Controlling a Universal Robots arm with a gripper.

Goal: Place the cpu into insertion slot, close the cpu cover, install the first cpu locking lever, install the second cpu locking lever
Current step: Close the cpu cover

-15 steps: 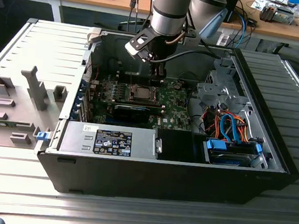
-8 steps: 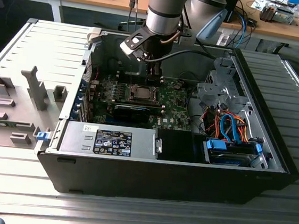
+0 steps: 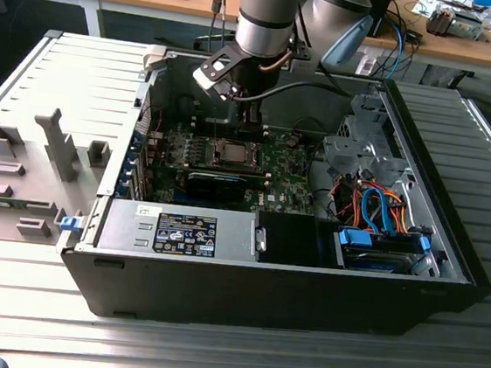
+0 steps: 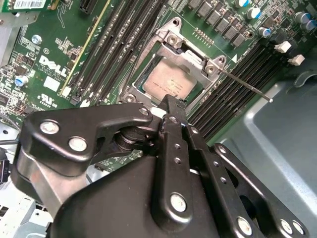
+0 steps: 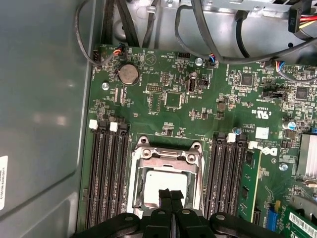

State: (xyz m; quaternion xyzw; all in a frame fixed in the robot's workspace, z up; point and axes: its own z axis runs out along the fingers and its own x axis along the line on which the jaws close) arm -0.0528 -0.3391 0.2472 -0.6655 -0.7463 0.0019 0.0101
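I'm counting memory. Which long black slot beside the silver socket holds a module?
The outermost slot on the side away from the grey case wall: a green memory module stands in it; other slots are empty.

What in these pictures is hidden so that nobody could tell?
- First wrist view: the gripper covers one edge of the cpu.
- Second wrist view: the gripper hides one side of the cpu cover; whether its tip touches the cpu cannot be told.
- Exterior view: the arm blocks part of the back wall of the case.
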